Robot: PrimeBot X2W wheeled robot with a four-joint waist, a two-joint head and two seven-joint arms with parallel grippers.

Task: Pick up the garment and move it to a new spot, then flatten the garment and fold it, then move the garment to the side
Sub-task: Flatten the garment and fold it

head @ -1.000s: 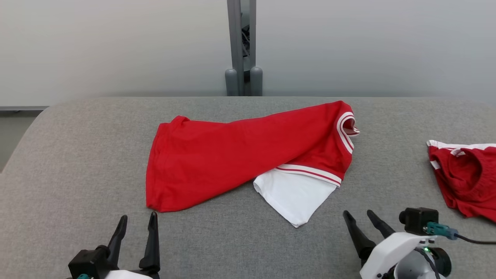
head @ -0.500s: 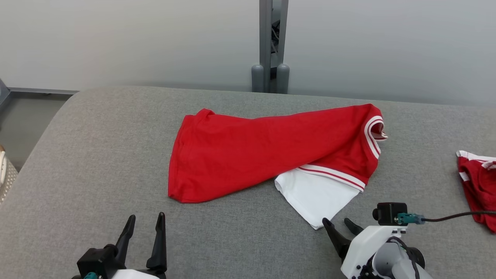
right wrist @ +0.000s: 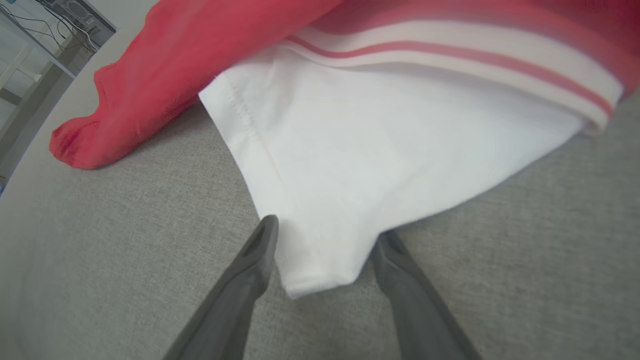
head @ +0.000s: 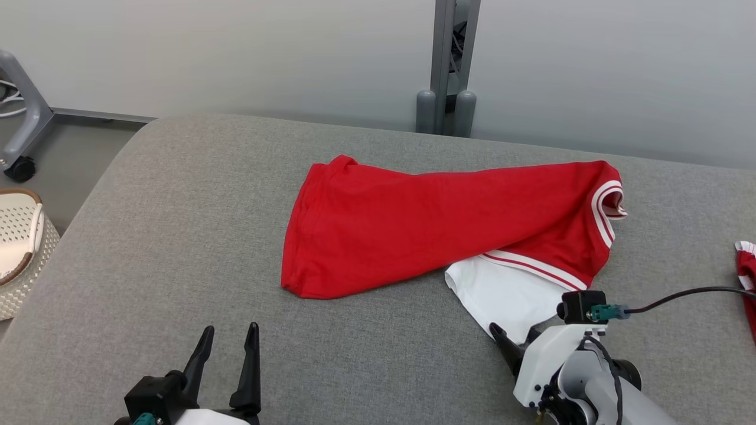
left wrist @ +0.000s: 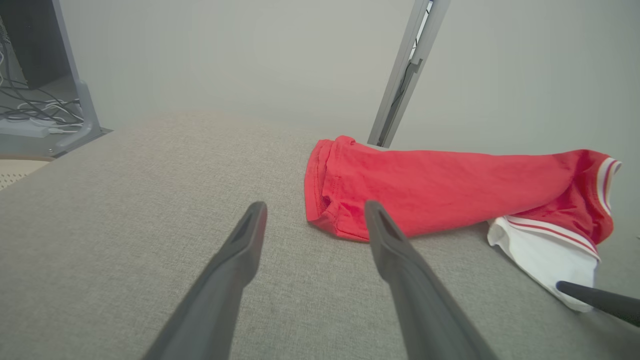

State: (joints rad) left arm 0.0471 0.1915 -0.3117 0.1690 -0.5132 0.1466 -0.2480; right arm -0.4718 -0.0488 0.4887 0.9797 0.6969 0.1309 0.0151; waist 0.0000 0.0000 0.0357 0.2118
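The red shirt (head: 425, 224) lies on the gray table (head: 177, 236). At 5 o'clock the right claw (right wrist: 327, 227) is spread wide around its white sleeve (right wrist: 375, 150) corner. The left claw (head: 231, 327), at 7 o'clock, is released too.

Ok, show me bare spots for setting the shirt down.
Free: the cushion left of the shirt, out to its edge by the basket, and ahead of the left claw. Crowded: the right side, right claw at the white sleeve.
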